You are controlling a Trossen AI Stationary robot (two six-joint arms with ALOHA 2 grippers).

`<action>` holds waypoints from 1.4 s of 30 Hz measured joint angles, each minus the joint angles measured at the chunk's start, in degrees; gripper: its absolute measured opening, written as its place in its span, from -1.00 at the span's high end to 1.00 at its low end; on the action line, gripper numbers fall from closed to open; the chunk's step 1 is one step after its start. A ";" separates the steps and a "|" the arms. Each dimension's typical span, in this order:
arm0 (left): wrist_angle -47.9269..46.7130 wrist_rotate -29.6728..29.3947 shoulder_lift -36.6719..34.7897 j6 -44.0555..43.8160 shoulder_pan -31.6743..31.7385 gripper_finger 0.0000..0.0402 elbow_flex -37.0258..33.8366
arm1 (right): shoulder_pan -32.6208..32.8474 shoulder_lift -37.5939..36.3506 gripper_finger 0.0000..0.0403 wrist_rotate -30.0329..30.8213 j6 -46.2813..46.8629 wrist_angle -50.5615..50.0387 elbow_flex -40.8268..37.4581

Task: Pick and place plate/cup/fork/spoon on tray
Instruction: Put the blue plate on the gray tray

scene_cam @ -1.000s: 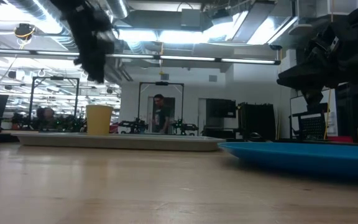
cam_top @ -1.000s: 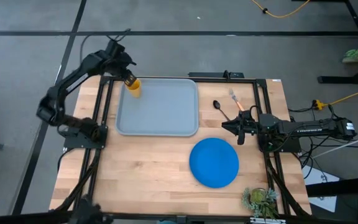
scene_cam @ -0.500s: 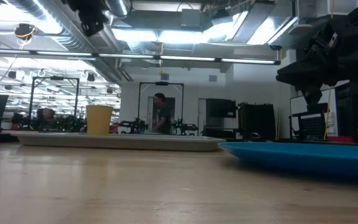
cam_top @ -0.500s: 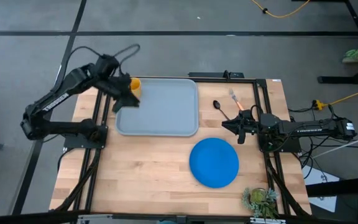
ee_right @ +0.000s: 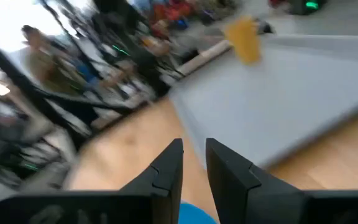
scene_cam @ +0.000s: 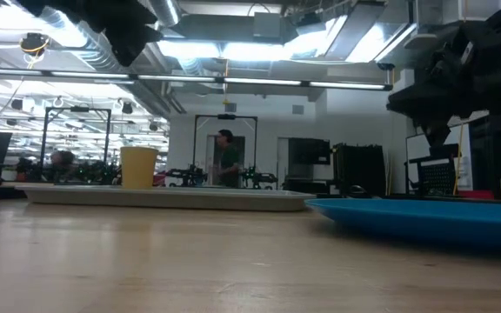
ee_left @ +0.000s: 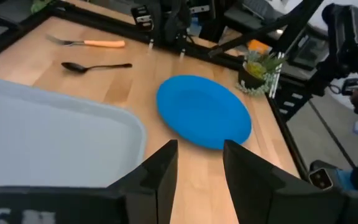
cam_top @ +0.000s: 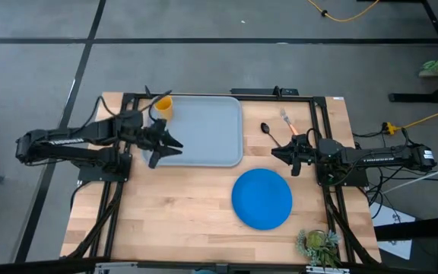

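Observation:
The yellow-orange cup point(cam_top: 163, 105) stands upright by its base in the far left corner of the grey-blue tray point(cam_top: 204, 144). It also shows in the low view point(scene_cam: 137, 167). The blue plate point(cam_top: 261, 199) lies flat on the table to the near right of the tray. The dark spoon point(cam_top: 268, 131) and the orange-handled fork point(cam_top: 289, 122) lie on the table to the right of the tray. My left gripper point(cam_top: 169, 144) hovers open and empty over the tray's left part, pointing right. My right gripper point(cam_top: 278, 154) waits right of the tray, open by a narrow gap and empty.
A small potted plant point(cam_top: 318, 245) stands at the table's near right corner. Dark frame rails point(cam_top: 128, 137) run along the left and right of the table. Bare wood point(cam_top: 166, 213) lies between the tray and the near edge.
My left gripper has left the cup, risen, and swung from the tray's far left corner toward the near edge. It now points right over the tray's left part. The cup has stayed upright on the tray.

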 joint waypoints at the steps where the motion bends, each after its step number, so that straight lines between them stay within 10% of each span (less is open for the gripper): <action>1: 1.30 -0.84 0.02 -0.09 -0.72 0.39 -0.60 | 0.00 -0.01 0.63 -1.44 0.11 3.48 0.00; 10: 2.19 -5.47 0.17 4.55 -4.27 0.39 -1.30 | 0.04 -0.11 0.63 -21.54 -17.87 44.01 1.66; 15: 2.12 -5.47 0.15 4.70 -5.10 0.39 -1.30 | 0.04 0.36 0.63 -24.54 -9.59 12.26 10.99; 23: 0.47 -7.41 0.15 4.70 -6.63 0.39 -1.30 | 0.02 6.60 0.63 -4.68 3.86 -50.34 27.19; 42: -0.04 -13.65 0.17 4.68 -7.90 0.39 -4.69 | 0.02 12.89 0.63 -8.66 23.94 -55.82 18.02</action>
